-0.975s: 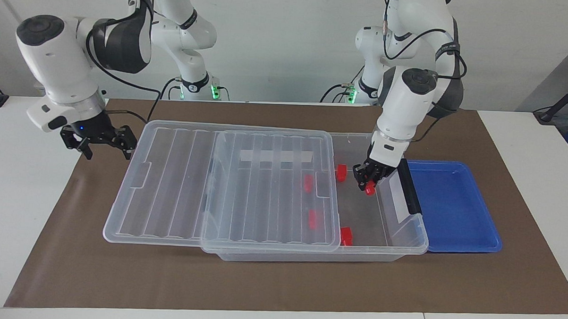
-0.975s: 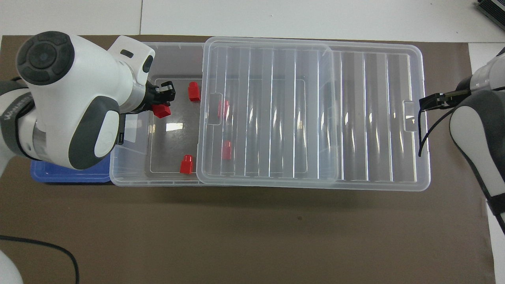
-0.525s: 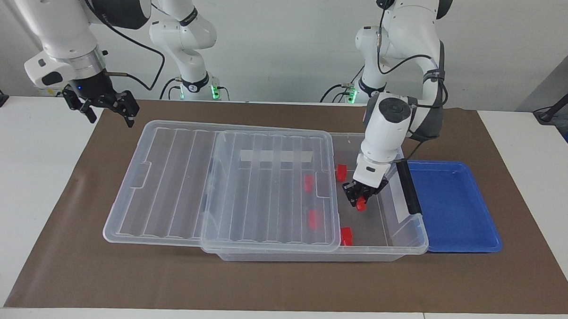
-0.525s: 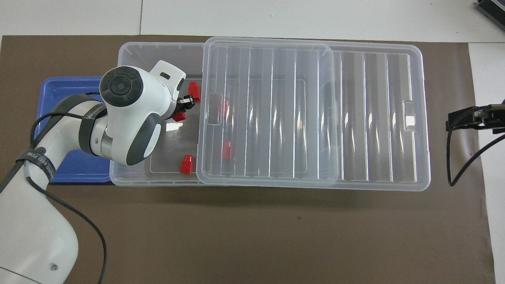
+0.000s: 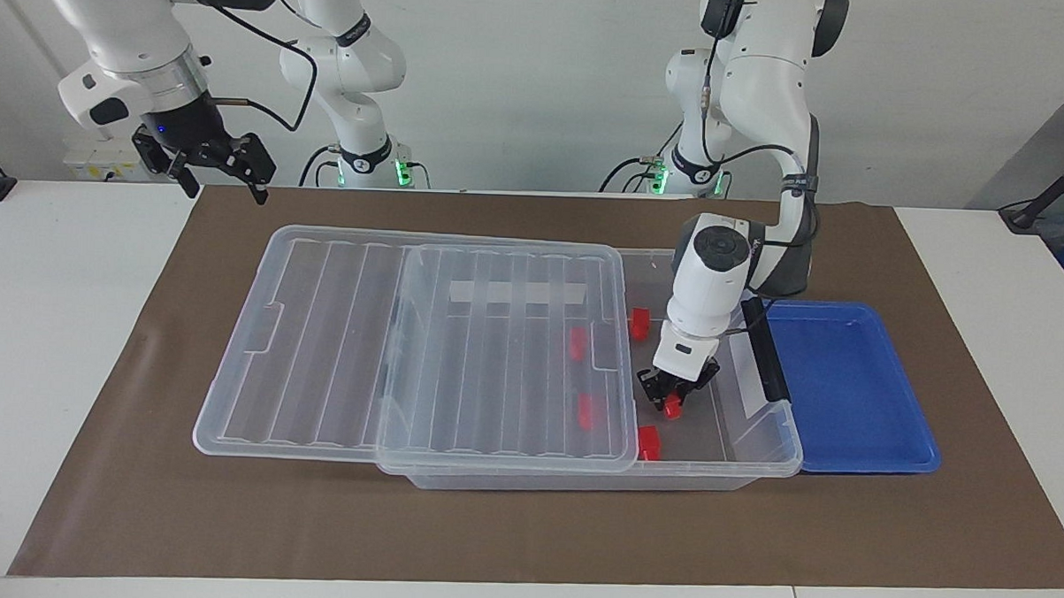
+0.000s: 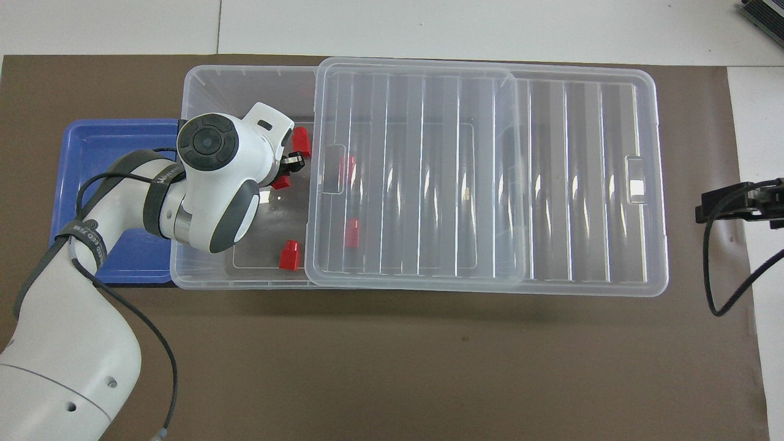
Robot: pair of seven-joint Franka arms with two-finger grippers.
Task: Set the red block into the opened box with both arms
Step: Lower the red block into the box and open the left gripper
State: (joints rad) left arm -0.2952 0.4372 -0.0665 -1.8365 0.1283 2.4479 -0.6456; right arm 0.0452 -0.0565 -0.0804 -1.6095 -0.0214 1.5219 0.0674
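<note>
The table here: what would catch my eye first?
Probably the left gripper, shut on a red block and lowered inside the uncovered end of the opened box. Next, the ribbed clear lid slid toward the right arm's end, with more red blocks showing through it. The right gripper waits open, raised past that end.

Plain white wall (image 5: pixel 539 87), white table (image 5: pixel 53 318), brown mat (image 5: pixel 524 529).

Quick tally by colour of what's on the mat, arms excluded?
Red blocks: 5, one in the left gripper, four loose in the box
Clear box: 1
Clear lid: 1
Blue tray: 1
Total: 8
</note>
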